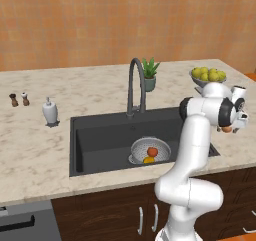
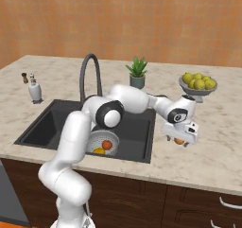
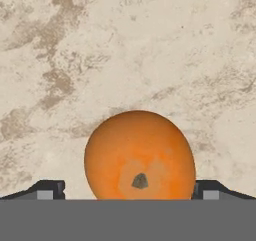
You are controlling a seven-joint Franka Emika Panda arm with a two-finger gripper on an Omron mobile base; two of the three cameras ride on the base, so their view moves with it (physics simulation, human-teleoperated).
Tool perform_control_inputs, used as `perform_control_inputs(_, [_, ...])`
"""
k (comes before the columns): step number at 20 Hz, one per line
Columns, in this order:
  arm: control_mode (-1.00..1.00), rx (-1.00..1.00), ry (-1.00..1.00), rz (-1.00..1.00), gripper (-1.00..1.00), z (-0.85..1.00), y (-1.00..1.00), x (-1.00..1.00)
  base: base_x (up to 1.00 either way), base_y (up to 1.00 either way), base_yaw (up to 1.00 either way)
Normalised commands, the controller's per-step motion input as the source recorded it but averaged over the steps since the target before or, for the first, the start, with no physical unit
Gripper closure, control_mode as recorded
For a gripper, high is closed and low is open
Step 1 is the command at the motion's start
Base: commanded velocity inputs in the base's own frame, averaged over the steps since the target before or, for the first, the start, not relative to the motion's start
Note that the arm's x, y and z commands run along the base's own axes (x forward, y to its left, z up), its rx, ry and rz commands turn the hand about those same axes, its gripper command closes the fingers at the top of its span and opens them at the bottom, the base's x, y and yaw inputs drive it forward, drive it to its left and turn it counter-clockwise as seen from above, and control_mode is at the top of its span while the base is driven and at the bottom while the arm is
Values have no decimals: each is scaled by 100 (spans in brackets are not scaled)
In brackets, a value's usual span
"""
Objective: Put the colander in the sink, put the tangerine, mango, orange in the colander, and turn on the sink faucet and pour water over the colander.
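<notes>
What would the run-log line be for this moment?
phase: reaching third fruit | gripper: open, straddling round orange fruit on beige marbled counter | pierced silvery colander: in sink, two fruits inside

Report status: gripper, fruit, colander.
Gripper open, straddling orange fruit on counter, not clamped. Colander in sink, two fruits inside. Faucet dry. Nothing in the way.

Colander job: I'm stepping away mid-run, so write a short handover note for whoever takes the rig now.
Claw: open, straddling an orange fruit on the counter right of the sink; not gripped yet.
Colander: in the sink, holding a red-orange fruit and a yellow one.
Done: colander placed, two fruits in.
Left: close, move this fruit into the colander, turn on the faucet; no water visible.
</notes>
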Motion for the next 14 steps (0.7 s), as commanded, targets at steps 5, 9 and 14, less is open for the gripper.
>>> perform_control_inputs(5, [-100,0,0,1,-100,-15,-9,26,0,0,0])
perform_control_inputs(9, [-100,-5,0,0,100,-9,0,4,0,0,0])
perform_control_inputs(14, [-100,-2,0,0,100,-12,0,0,0,0,0])
